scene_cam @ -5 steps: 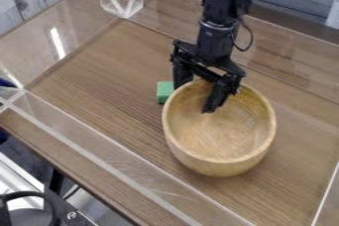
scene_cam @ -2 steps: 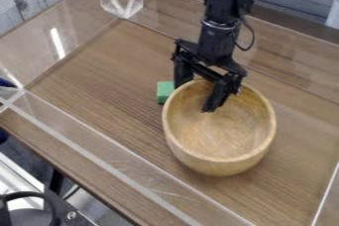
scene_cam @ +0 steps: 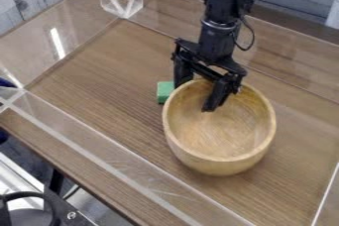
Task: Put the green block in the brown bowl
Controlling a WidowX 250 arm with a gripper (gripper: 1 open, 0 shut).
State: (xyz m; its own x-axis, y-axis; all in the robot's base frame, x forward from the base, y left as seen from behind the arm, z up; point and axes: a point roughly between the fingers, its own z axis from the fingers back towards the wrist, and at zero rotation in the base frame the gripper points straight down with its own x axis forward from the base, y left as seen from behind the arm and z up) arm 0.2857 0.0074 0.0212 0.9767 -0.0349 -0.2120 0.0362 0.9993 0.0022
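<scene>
The green block [scene_cam: 162, 93] rests on the wooden table just left of the brown bowl [scene_cam: 221, 136], touching or almost touching its rim. My gripper [scene_cam: 199, 98] points down from the black arm with its jaws spread wide and the bowl's rim between them. One fingertip hangs near the block's right side and the other reaches over the bowl's far rim. Only the block's left part shows; the left finger hides the remainder.
Clear acrylic walls [scene_cam: 79, 161] fence the wooden table [scene_cam: 106, 71] on all sides. A clear plastic bracket [scene_cam: 122, 0] stands at the back left corner.
</scene>
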